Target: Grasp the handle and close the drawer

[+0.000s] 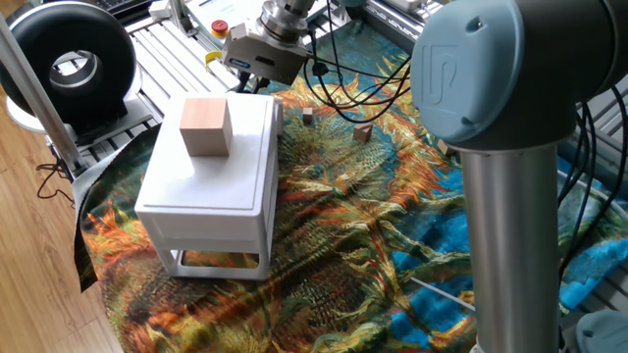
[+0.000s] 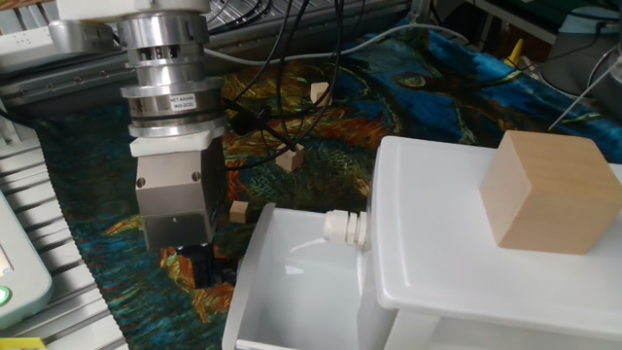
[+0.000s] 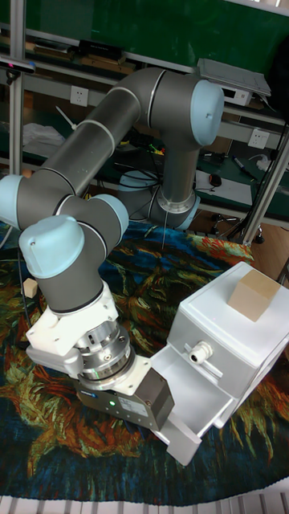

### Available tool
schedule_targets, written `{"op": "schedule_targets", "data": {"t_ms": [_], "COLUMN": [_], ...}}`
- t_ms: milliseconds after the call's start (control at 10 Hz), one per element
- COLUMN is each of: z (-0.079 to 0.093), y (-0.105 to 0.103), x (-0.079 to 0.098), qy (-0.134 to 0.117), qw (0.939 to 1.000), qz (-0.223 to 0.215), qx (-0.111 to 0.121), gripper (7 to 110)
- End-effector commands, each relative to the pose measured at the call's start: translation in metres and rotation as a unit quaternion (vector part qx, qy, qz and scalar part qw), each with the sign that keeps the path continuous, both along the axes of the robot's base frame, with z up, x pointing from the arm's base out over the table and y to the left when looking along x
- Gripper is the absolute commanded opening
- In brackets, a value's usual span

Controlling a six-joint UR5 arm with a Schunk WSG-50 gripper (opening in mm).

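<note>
A: Gripper (image 2: 199, 262) sits at lower left of the other fixed view, body vertical, dark fingers low at the open drawer's (image 2: 292, 282) front edge. Fingers mostly hidden by the gripper body and the drawer wall; the jaws stand narrow, nearly closed, but cannot tell whether anything is between them.

B: Handle?

A: Not identifiable with confidence in any view. Drawer is pulled well out of the white cabinet (image 2: 466, 253), toward lower left. In the tall fixed view the drawer (image 3: 189, 393) projects toward the gripper (image 3: 152, 405), which is touching or just beside its front face.

B: Right of that?

A: Small ribbed white knob (image 2: 342, 228) on the cabinet face above the drawer cavity; wooden cube (image 2: 546, 192) on the cabinet top, at right. Small wooden blocks (image 2: 290, 157) loose on the patterned cloth (image 2: 408, 87) behind.

B: Risks?

A: Judgement only: if the fingers miss the handle, the push slips off. An off-axis push could skew the drawer, or slide the light cabinet across the cloth and topple the cube.
</note>
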State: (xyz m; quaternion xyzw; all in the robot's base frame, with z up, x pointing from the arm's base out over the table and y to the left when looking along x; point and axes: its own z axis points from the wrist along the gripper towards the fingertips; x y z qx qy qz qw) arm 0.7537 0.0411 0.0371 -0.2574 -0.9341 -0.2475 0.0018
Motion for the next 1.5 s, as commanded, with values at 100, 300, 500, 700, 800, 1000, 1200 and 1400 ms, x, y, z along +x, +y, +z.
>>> {"op": "schedule_targets", "data": {"t_ms": [100, 300, 500, 700, 800, 1000, 1200, 1400], "z": [0.008, 0.01, 0.009, 0.007, 0.005, 0.004, 0.006, 0.01], "y": [-0.008, -0.016, -0.017, -0.013, -0.008, 0.005, 0.015, 0.019], "x": [-0.01, -0.024, -0.034, -0.039, -0.04, -0.04, -0.042, -0.045], "qy": [0.002, 0.005, -0.002, -0.004, -0.006, -0.008, -0.009, -0.008], "qw": [1.0, 0.9999, 1.0, 1.0, 1.0, 0.9998, 0.9996, 0.9994], "qz": [0.0, 0.004, 0.006, 0.0, -0.005, -0.018, -0.024, -0.029], "qx": [0.004, -0.011, -0.006, 0.002, 0.003, 0.009, 0.015, 0.016], "gripper": [7, 7, 7, 7, 7, 7, 7, 7]}}
